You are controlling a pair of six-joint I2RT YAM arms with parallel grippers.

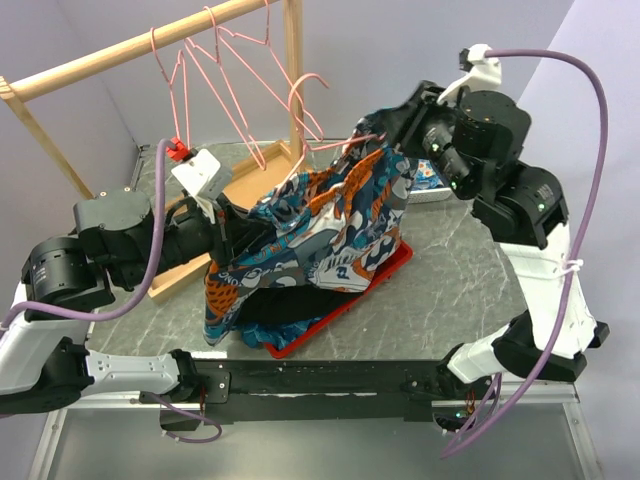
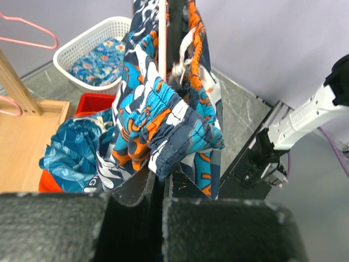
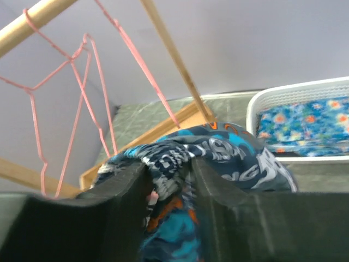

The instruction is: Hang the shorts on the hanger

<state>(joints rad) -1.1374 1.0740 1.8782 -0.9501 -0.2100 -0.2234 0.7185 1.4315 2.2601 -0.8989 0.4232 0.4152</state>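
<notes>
With the left gripper clamped down on cloth and the right one opening, the shorts are basically strung up between them. The left gripper (image 2: 161, 183) has a folded, stitched corner pinched tight. The right gripper (image 3: 172, 169) is opening around a bunched wad of the print.

The shorts (image 1: 320, 215) hang in the air above the red tray (image 1: 390, 268), with the lower end drooping onto the black garment (image 1: 290, 305) lying in it. The hanger (image 1: 293, 100) pokes its hook up out of the fabric over the tray's far side. Its wire is mostly buried, so I can't tell how far it's threaded.

This stuff looks light and totally floppy. It'll sag and slide wherever it isn't held, and it's wider than the hanger. I'd grab at the stitched waistband edge, not mid-panel. The wooden rack (image 1: 120, 45) stands beyond the tray.
</notes>
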